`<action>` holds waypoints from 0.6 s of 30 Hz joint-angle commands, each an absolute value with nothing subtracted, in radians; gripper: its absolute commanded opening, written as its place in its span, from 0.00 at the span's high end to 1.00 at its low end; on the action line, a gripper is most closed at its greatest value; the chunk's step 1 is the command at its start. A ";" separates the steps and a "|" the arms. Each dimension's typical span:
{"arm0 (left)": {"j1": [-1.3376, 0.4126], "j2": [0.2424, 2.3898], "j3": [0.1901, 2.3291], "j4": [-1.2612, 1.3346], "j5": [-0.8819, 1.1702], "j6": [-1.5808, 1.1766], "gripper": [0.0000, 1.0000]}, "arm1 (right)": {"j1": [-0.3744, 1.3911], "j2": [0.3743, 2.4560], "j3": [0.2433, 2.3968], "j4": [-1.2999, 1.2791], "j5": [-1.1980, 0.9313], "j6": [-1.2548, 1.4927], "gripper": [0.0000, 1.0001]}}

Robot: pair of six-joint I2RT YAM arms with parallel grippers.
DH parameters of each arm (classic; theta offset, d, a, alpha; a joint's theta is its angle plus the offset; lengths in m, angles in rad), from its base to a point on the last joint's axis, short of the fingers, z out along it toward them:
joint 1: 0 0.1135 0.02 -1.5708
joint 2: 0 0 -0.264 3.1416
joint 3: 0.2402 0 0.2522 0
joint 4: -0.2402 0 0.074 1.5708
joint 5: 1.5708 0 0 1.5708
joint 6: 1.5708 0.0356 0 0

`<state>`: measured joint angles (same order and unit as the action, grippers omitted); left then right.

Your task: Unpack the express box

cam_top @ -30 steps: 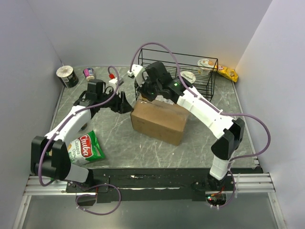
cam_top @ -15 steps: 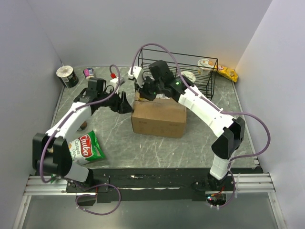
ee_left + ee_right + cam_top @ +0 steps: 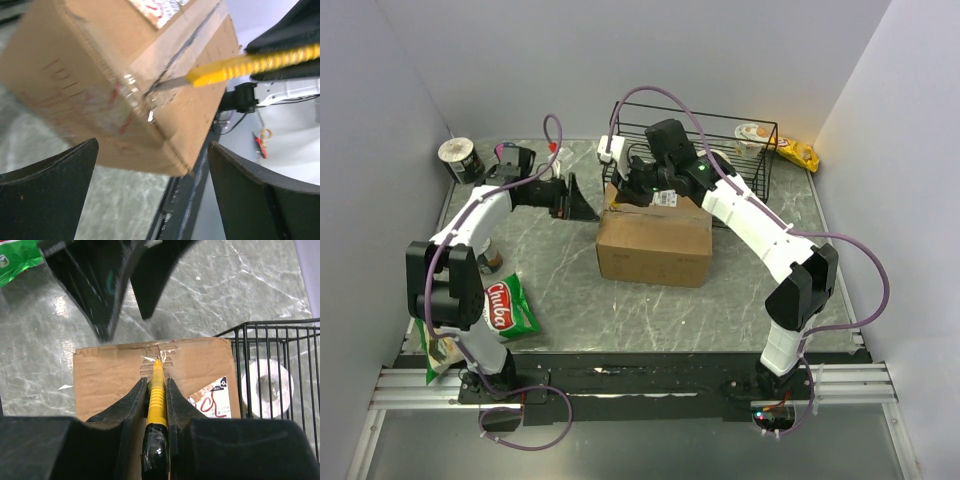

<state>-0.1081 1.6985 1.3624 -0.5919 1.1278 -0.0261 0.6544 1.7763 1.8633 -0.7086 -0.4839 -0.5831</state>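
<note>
From above, the express box (image 3: 655, 245) sat mid-worktop (image 3: 570, 290), just in front of the wire basket (image 3: 760, 165). The left tool (image 3: 588, 203) stood spread wide beside the box's left end. In the left wrist view, a yellow knife (image 3: 250, 66) rested its blade on the taped seam. In the right wrist view, the right tool (image 3: 156, 381) was clamped on that knife.

Green snack bag (image 3: 508, 308) at the counter's (image 3: 570, 285) near left: "Chuba" in white letters on a red patch; the smaller print beneath is illegible. White label (image 3: 212, 398) on top of the express box (image 3: 653, 245): red scrawl and a small black mark, neither readable. No other legible text.
</note>
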 commanded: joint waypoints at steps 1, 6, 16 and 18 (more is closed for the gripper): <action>-0.166 1.718 1.405 -0.535 1.120 -0.153 0.03 | 0.643 1.727 1.859 -0.661 -0.526 -0.606 1.00; -0.205 1.736 1.368 -0.523 0.988 -0.193 0.04 | 0.638 1.726 1.856 -0.669 -0.537 -0.611 1.00; -0.219 1.787 1.276 -0.485 0.856 -0.290 0.02 | 0.571 1.724 1.858 -0.727 -0.591 -0.624 1.00; -0.221 1.792 1.284 -0.483 0.853 -0.294 0.02 | 0.557 1.721 1.850 -0.742 -0.603 -0.632 1.00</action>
